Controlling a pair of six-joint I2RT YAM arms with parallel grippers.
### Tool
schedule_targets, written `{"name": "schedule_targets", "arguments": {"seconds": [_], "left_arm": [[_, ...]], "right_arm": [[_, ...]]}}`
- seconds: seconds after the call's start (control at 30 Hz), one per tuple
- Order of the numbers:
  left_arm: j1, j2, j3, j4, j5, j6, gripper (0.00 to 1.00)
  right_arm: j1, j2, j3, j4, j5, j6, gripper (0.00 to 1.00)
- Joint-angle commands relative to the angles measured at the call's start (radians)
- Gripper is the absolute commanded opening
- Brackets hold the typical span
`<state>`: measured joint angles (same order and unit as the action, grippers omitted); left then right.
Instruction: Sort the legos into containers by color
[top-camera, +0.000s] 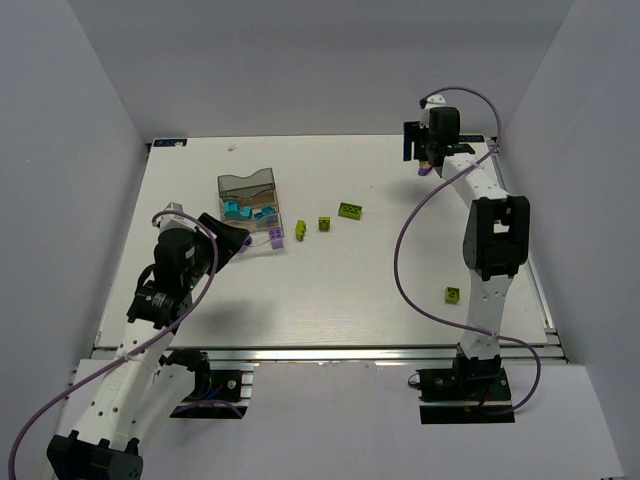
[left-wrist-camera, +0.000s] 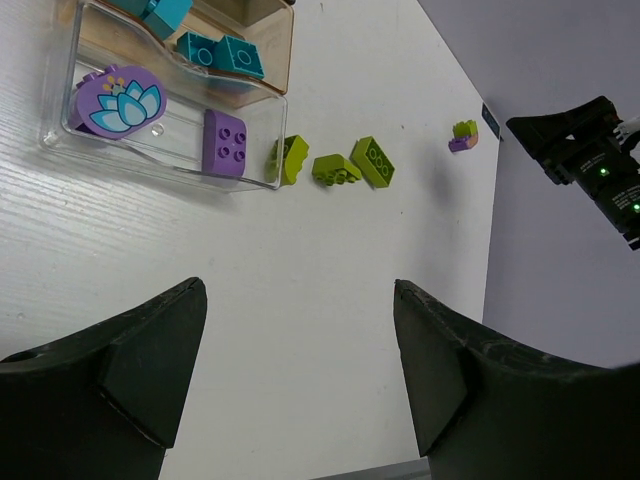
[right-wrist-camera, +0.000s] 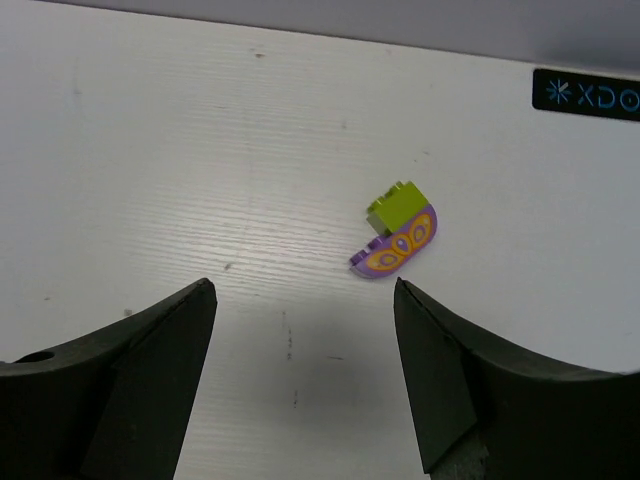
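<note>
Here the right gripper (right-wrist-camera: 302, 300) hangs spread wide and empty over the table (right-wrist-camera: 150, 150). The joined piece (right-wrist-camera: 398, 232), a lime brick clipped to a purple half-round tile, lies ahead of the jaws, a little toward the right finger. It looks light, hard and slick, so it will likely skate or twist if pinched on the tile's curved edge. The lime brick's flat, parallel sides are the safer hold, and the two colours will probably need pulling apart. The left gripper (left-wrist-camera: 298, 300) is likewise parted, holding nothing. Ahead of it, toward its left finger, stand the containers (left-wrist-camera: 150, 165), with purple bricks (left-wrist-camera: 226, 142) in the nearest bin and cyan bricks (left-wrist-camera: 222, 55) beyond. Three lime bricks (left-wrist-camera: 337, 169) lie loose straight ahead, just beside the bin.
</note>
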<state>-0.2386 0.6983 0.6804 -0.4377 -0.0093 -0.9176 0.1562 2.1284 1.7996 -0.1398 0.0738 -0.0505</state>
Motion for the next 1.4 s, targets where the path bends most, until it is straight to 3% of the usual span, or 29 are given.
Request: {"name": "schedule_targets", "arguments": {"seconds": [0.0,0.13,0.33,0.8,1.2,1.37], "left_arm": [[0.004,0.018,-0.005,0.042,0.042,-0.004,0.84],[0.002,0.052,0.010,0.047,0.045,-0.004,0.84],[0.002,0.098,0.021,0.066,0.045,-0.013,0.84],[0.002,0.207,0.033,0.113,0.065,-0.010,0.85],[0.002,0.254,0.048,0.123,0.066,-0.006,0.85],[0.004,0.283,0.073,0.122,0.065,0.005,0.85]], "right_arm": [[-0.004,0.043,0.035,0.008,0.072,0.072,0.77],[-0.024,0.094,0.069,0.028,0.158,0.135,0.77],[-0.050,0.189,0.162,0.025,0.155,0.215,0.74],[-0.067,0.277,0.207,0.032,0.155,0.236,0.69],[-0.072,0.334,0.233,0.055,0.162,0.232,0.59],[-0.073,0.346,0.238,0.058,0.161,0.230,0.50]]}}
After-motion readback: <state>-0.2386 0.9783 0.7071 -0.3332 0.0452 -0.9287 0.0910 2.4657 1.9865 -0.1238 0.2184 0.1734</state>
